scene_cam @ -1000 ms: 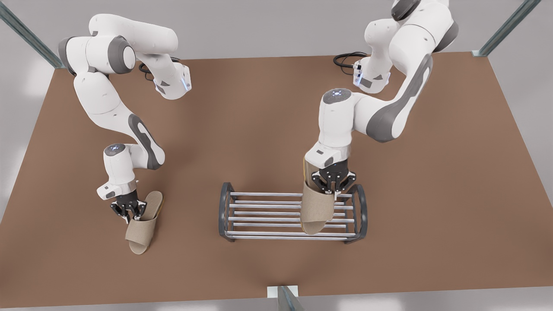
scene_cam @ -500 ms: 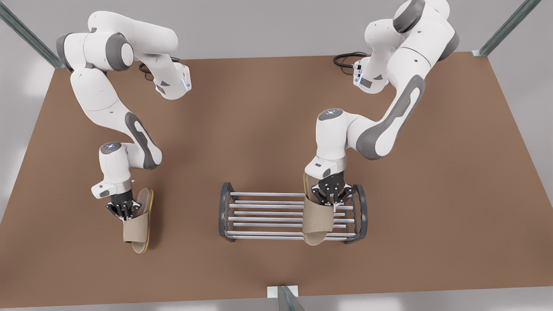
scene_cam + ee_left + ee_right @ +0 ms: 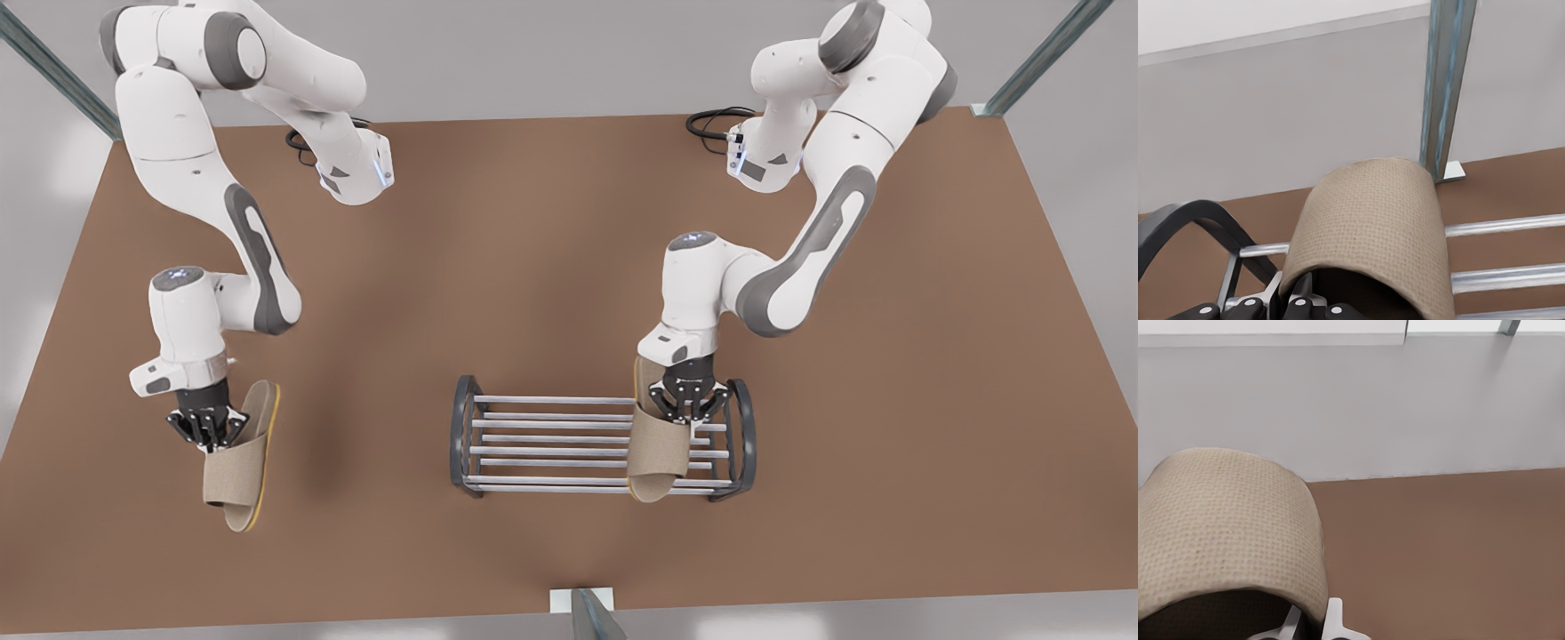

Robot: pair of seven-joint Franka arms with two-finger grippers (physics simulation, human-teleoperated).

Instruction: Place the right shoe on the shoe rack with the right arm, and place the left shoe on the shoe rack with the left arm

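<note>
left gripper (image 3: 683, 398) clamps the left shoe (image 3: 659, 453) over the shoe rack (image 3: 551, 442), at the end toward the front view's right. right gripper (image 3: 206, 427) grips the right shoe (image 3: 236, 471), raised above open brown table (image 3: 551, 267) well apart from the rack; grey walls behind.

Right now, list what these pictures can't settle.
- Front view: whether the left shoe touches the rack or hangs just above its bars; the steep angle hides any gap.
- Left wrist view: the left gripper grip point, under the strap and cut off by the edge.
- Right wrist view: the right shoe sole and toe, behind its strap; the right gripper is cut off by the edge.
</note>
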